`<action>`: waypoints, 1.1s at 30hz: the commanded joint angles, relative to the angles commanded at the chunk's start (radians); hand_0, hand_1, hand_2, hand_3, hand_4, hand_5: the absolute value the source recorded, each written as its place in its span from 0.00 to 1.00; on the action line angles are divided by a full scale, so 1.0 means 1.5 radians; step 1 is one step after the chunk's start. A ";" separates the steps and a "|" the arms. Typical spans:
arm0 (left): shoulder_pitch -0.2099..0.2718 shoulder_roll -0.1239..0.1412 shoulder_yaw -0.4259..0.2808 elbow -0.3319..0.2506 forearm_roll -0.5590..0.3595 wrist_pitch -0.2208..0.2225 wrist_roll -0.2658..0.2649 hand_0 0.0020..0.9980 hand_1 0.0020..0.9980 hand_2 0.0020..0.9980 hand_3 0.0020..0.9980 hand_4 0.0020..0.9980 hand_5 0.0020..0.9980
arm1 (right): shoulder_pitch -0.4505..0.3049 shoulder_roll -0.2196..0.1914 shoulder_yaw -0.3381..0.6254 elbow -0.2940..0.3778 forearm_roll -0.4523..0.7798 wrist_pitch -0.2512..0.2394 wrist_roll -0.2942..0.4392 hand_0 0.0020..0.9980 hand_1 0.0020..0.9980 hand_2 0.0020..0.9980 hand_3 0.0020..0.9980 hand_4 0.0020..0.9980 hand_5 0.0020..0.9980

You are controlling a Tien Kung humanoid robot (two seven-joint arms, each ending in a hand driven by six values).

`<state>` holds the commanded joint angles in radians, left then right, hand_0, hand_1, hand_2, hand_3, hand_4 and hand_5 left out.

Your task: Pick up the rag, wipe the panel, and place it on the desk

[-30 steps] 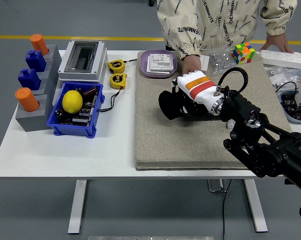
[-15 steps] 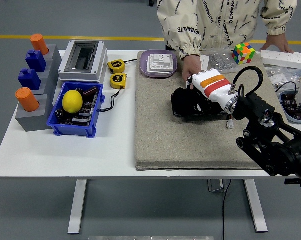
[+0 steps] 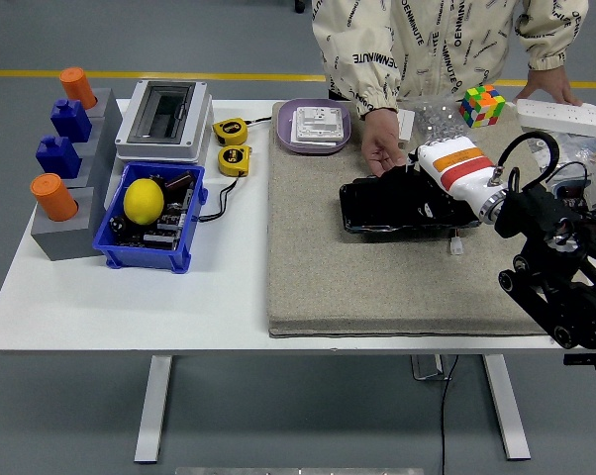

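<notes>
As the right hand [image 3: 439, 183] slid rightward since a second ago, the black rag clamped under its fingers now lies spread on the panel [image 3: 377, 208] (person's hand [image 3: 382, 148] steadies it); wiping underway.

Repeated print "OENMMUTE", partly legible, all over the person's pale jacket [image 3: 427, 40].

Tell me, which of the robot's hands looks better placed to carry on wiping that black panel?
The right hand. It reaches in from the right edge and already rests on the black panel on the grey mat, apparently pressing a dark rag there. No left arm is visible. A person's hand steadies the panel's far edge.
</notes>
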<state>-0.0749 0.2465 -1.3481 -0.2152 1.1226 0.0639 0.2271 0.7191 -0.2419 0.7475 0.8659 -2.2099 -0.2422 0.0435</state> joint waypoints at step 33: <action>0.005 -0.002 -0.006 -0.001 0.004 0.000 0.000 0.63 0.66 0.69 0.57 0.61 0.51 | -0.051 -0.076 0.069 -0.012 -0.014 0.004 0.004 0.27 0.31 0.37 0.38 0.96 0.02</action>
<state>-0.0681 0.2427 -1.3566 -0.2172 1.1280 0.0636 0.2271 0.6433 -0.3560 0.8513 0.8484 -2.2302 -0.2361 0.0498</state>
